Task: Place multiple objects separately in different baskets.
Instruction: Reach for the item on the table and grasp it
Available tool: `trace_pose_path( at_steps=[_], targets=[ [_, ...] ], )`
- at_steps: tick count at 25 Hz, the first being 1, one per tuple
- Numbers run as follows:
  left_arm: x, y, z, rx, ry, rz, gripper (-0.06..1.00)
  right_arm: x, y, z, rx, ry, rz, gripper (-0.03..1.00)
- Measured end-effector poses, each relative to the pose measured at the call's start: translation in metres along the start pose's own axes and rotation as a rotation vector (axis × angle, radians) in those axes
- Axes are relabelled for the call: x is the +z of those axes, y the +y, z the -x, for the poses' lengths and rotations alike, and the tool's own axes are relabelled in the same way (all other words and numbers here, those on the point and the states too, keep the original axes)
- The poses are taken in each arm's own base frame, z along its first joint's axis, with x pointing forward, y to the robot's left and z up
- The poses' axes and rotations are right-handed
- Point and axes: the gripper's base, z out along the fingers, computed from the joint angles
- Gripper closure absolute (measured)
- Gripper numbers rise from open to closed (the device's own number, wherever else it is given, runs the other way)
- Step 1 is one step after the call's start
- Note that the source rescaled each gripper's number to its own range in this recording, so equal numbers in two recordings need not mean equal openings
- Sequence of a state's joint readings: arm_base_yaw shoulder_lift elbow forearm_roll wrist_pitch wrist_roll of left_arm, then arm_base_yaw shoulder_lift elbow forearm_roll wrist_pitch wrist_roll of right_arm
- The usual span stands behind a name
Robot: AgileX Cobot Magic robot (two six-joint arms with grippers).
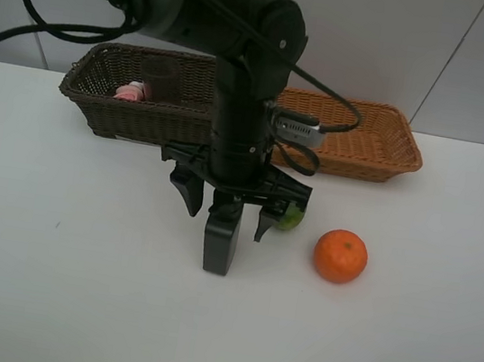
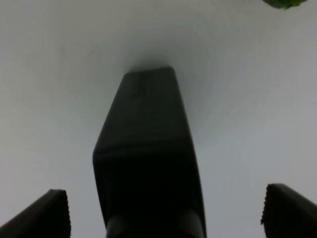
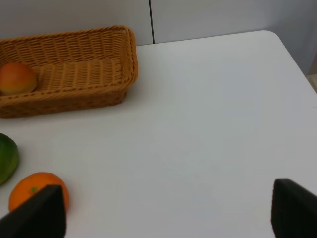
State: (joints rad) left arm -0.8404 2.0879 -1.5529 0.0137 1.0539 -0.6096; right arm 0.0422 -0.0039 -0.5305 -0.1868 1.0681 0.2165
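**Item:** black rectangular bottle (image 1: 219,249), apparently upright, near the middle of the tabletop (image 1: 42,297).

**Left gripper** (image 1: 225,224): poised over the bottle, fingers (image 1: 190,190) spread wide to either side and not touching it.

**Right gripper** (image 3: 166,210): fingers apart with nothing between them, out of the exterior view.

**Neighbours:**
- Green oval fruit (image 1: 292,216), just beside one left finger.
- Orange (image 1: 340,256), near, on the side towards the right edge.

**Baskets, along the far edge:**
- Dark brown basket (image 1: 115,117), holding the pink bottle (image 1: 132,90) and the translucent cup (image 1: 159,78).
- Orange-tan basket (image 1: 382,161), holding the peach-like fruit (image 3: 17,78).

**Risks:**
- An uneven closure would likely tip the tall, narrow bottle.
- Its smooth flat faces may slip on lifting.
- The outer finger may nudge the green fruit and set it rolling towards the orange.
- A low carry may catch a basket rim.
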Motion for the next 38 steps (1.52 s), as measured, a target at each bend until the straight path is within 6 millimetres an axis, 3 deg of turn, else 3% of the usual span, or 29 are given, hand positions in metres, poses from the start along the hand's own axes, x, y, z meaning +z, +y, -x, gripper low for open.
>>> trace_pose_path(
  at_steps=[7, 15, 22, 28, 33, 38],
  targets=[
    [0.018, 0.000, 0.001, 0.005, 0.028, 0.027, -0.06, 0.000, 0.000, 0.000, 0.000, 0.000, 0.000, 0.22],
    [0.020, -0.001, 0.002, 0.007, 0.014, 0.022, -0.05, 0.000, 0.000, 0.000, 0.000, 0.000, 0.000, 0.22],
    [0.020, -0.001, 0.002, 0.009, 0.013, 0.024, 0.15, 0.000, 0.000, 0.000, 0.000, 0.000, 0.000, 0.22],
    [0.020, 0.000, 0.003, 0.016, 0.006, 0.033, 0.20, 0.000, 0.000, 0.000, 0.000, 0.000, 0.000, 0.22],
    [0.020, 0.002, 0.003, 0.028, 0.002, 0.054, 0.42, 0.000, 0.000, 0.000, 0.000, 0.000, 0.000, 0.22],
    [0.020, 0.003, 0.003, 0.031, 0.004, 0.062, 0.44, 0.000, 0.000, 0.000, 0.000, 0.000, 0.000, 0.22]
  ],
)
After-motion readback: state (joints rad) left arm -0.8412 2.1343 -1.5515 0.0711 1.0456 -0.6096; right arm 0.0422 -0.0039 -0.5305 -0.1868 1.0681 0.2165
